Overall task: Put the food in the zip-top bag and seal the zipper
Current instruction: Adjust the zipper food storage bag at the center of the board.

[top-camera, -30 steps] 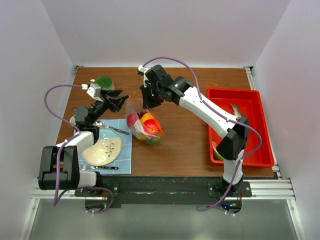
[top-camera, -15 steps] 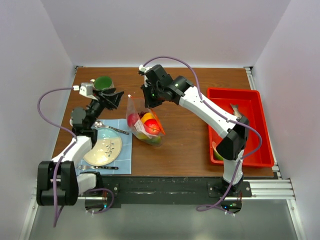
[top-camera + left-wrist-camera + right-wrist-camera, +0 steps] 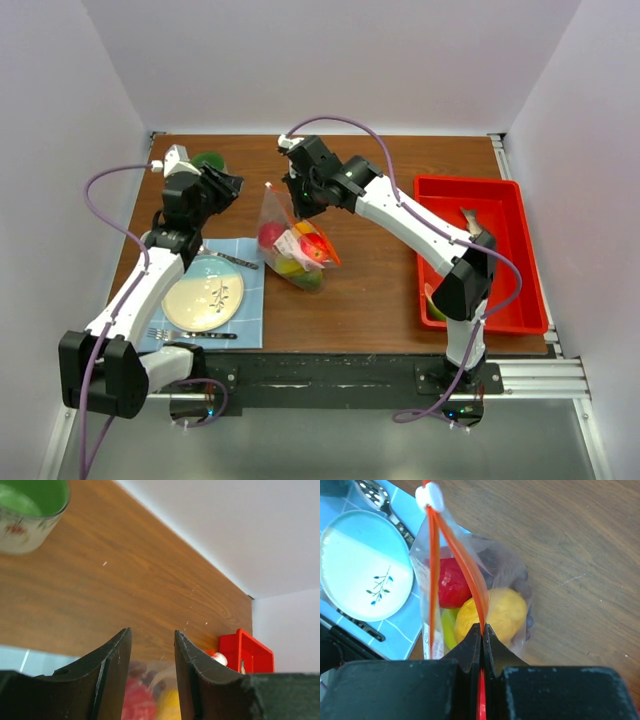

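The zip-top bag (image 3: 290, 255) hangs upright at the table's middle. My right gripper (image 3: 300, 208) is shut on its zipper (image 3: 468, 572), jaws pinched on the strip in the right wrist view (image 3: 482, 630). The two orange-red strips meet at a white slider (image 3: 430, 497) and stand apart below it. Inside are a red apple (image 3: 451, 582), a yellow lemon (image 3: 495, 612) and a green fruit (image 3: 447, 625). My left gripper (image 3: 230, 186) is open and empty, left of the bag and apart from it; the bag shows blurred below its fingertips (image 3: 150, 690).
A cream plate (image 3: 205, 298) on a blue mat, with a spoon (image 3: 225, 256) and a fork, lies near left. A green cup (image 3: 208, 160) stands at the back left. A red tray (image 3: 505, 205) at the right holds a silver fish (image 3: 472, 222).
My left gripper has drawn back from the bag's mouth toward the back left. The bag's mouth has narrowed and the bag now hangs from my right gripper alone.
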Tool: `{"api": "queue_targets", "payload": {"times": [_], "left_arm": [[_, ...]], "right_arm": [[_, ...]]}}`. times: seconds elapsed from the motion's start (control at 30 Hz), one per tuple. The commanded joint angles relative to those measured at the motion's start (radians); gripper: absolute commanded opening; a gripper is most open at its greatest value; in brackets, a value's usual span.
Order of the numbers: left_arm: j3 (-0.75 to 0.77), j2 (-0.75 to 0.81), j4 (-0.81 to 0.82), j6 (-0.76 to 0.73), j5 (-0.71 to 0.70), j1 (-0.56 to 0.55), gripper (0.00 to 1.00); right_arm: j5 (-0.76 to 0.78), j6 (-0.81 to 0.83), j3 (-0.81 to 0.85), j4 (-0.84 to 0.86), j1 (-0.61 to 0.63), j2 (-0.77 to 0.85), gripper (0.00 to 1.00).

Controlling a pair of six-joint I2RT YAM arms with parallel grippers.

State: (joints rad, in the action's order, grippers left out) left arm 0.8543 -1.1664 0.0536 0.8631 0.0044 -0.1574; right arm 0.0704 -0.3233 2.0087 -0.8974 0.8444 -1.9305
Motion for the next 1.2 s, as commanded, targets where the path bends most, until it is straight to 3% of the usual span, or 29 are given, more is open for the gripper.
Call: {"api": "queue_targets", "payload": {"times": [0.0,0.17,0.7,1.17], "left_arm": [[0.104,0.019,-0.276,0.135,-0.104,-0.002,0.46],[0.264,0.016,-0.509,0.162,-0.176,-0.002,0.56],[0.35,-0.094,-0.54,0.318,0.015,-0.011,0.56],[0.384,-0.144,-0.535,0.355,0.065,-0.042,0.57]], "right_arm": [[0.049,0.017,-0.031,0.04,0.007,0.062,0.0],[0.054,0.007,-0.074,0.063,0.019,0.079,0.0],[0.042,-0.02,-0.021,0.071,0.044,0.073,0.0],[0.078,-0.03,0.021,0.064,0.088,0.036,0.0]]}}
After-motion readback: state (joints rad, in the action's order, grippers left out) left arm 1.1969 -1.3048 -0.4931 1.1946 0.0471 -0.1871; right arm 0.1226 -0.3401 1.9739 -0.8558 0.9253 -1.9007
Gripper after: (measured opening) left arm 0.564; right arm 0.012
